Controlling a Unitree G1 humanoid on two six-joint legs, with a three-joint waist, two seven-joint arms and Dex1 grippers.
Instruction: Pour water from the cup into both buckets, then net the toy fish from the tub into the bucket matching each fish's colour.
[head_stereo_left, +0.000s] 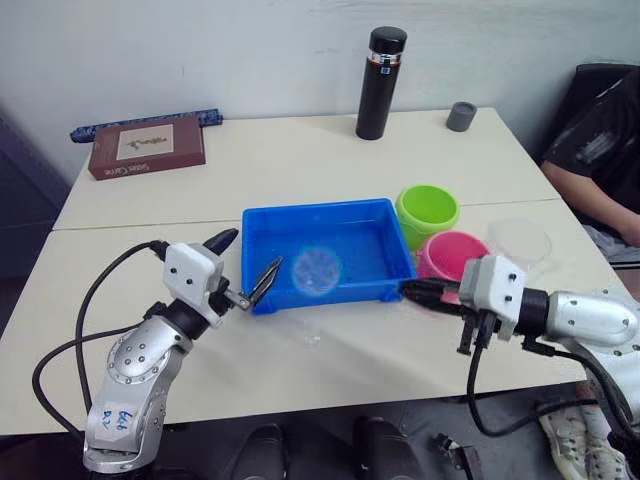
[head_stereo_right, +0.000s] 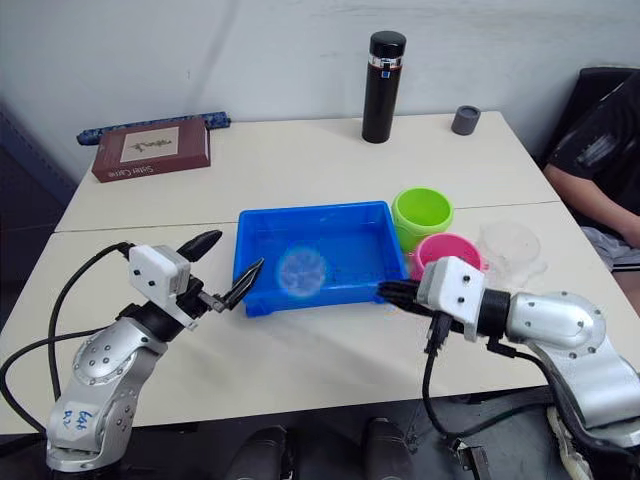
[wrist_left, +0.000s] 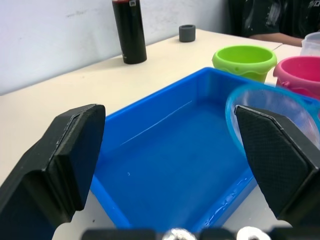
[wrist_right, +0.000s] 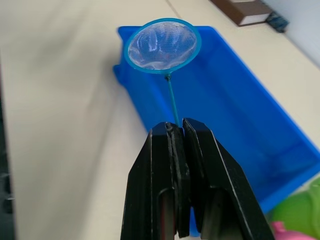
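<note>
- I hold the net (wrist_right: 162, 46) with my right gripper (head_stereo_left: 420, 291); its two fingers are pressed together on the thin handle, so the hoop reaches out over the tub (head_stereo_left: 262, 228) while the gripper itself is at the tub's near right corner
- The hoop hangs above the near part of the tub, a bit toward its left side; I cannot tell if it touches the bottom or the water
- My left gripper (head_stereo_left: 244, 262) is at the near left corner of the tub with fingers spread wide and nothing between them; I judge it waits there so it is free to steady the tub if needed
- The green bucket (head_stereo_left: 427, 211) stands just beside the tub's right wall, and the pink bucket (head_stereo_left: 455, 254) is in front of it, near the same wall, so the way from tub to bucket is short
- The cup (head_stereo_left: 519, 239) stands to the right of the pink bucket, farther from the tub, upright on the table
- I see no toy fish in the tub in these views; they may be too small to show
- I judge the netting step is in hand now, and the thin handle can turn in the grip if I move fast
</note>
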